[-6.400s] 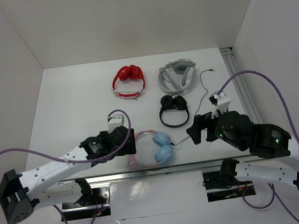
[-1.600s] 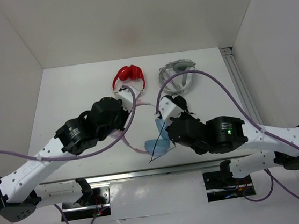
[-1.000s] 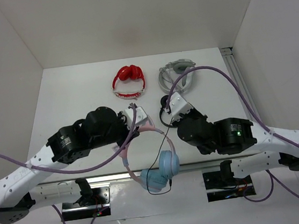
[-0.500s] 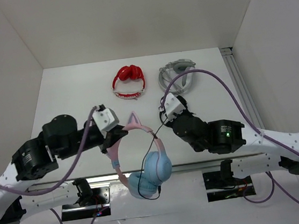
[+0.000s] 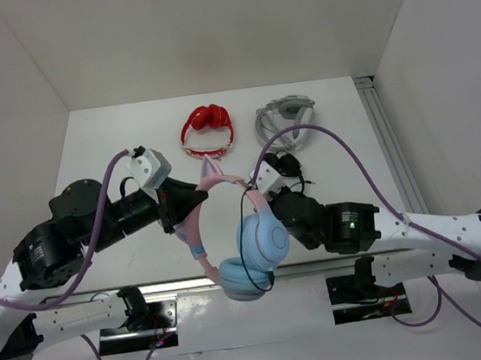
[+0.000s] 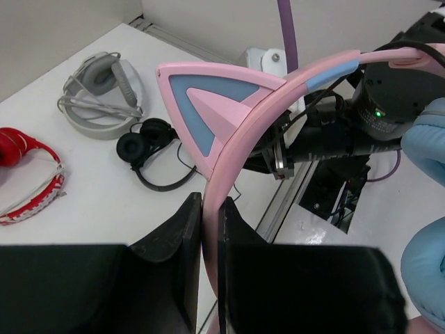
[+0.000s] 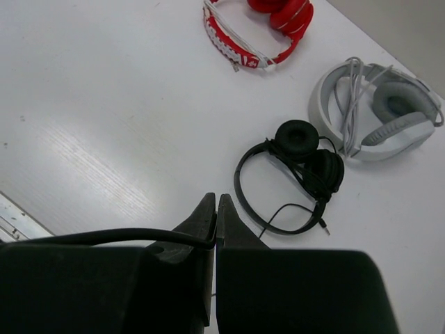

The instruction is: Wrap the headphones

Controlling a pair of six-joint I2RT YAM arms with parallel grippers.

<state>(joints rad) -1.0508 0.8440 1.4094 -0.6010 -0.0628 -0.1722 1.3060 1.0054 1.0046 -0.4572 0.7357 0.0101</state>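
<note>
The headphones [image 5: 200, 224], with a pink cat-eared headband and light blue earcups [image 5: 262, 237], hang in the air above the table's near edge. My left gripper [image 5: 178, 215] is shut on the pink headband [image 6: 278, 94], just below a cat ear [image 6: 208, 108]. The thin dark cable [image 5: 242, 247] loops down around the earcups. My right gripper [image 5: 251, 196] sits right beside the headband top, shut on that cable [image 7: 104, 236], which runs off to the left from its closed fingers [image 7: 204, 209].
On the white table [image 5: 108, 160] lie a red pair [image 5: 209, 131], a grey-white pair [image 5: 284, 123] and a small black pair [image 7: 292, 174] under my right arm. A metal rail [image 5: 388, 137] runs along the right side. White walls enclose the table.
The left gripper has carried the headphones up, closer to the right gripper. The earcups have swung right, and the cable now lies around them.
</note>
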